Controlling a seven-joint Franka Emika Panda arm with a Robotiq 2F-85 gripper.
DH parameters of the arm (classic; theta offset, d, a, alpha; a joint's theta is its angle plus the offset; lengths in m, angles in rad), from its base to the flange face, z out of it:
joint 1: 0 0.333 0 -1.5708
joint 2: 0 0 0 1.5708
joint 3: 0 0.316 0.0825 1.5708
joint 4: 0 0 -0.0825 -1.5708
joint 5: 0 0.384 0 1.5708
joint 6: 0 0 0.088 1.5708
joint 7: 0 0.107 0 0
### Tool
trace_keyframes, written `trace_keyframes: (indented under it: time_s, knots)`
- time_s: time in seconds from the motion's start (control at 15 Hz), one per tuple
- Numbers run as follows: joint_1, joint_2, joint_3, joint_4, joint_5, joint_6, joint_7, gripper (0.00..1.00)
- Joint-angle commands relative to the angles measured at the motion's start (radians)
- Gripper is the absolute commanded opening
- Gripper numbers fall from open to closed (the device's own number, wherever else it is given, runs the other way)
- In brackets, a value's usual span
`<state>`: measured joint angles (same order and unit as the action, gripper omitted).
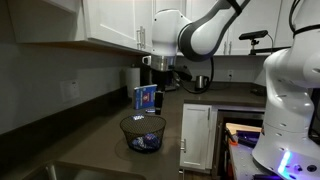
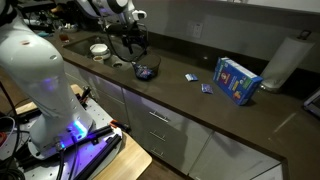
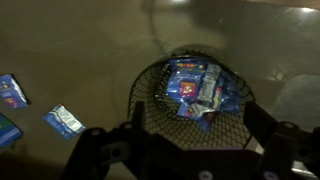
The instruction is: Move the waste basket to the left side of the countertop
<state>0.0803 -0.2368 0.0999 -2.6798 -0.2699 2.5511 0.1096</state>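
The waste basket (image 1: 143, 131), a dark wire-mesh bowl with blue wrappers inside, stands on the dark countertop (image 1: 90, 135). It also shows in an exterior view (image 2: 146, 72) and in the wrist view (image 3: 193, 137). My gripper (image 1: 165, 76) hangs above it in both exterior views (image 2: 135, 46). In the wrist view the gripper (image 3: 198, 116) is open and empty. Its two fingers stand apart on either side of the basket's near rim, not touching it.
A blue box (image 1: 147, 97) (image 2: 237, 80) stands on the counter beyond the basket. A steel kettle (image 1: 202, 83) is further back. Small blue packets (image 2: 190, 76) (image 3: 65, 120) lie loose on the counter. A white bowl (image 2: 99, 49) is in the sink, and a paper towel roll (image 2: 283, 62) stands on the counter too.
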Motion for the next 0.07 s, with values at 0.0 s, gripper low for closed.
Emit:
trace_keyframes:
  time_s: [0.0]
  knots:
    - [-0.078,0.066,-0.036,0.121,0.01,-0.067,0.028,1.0]
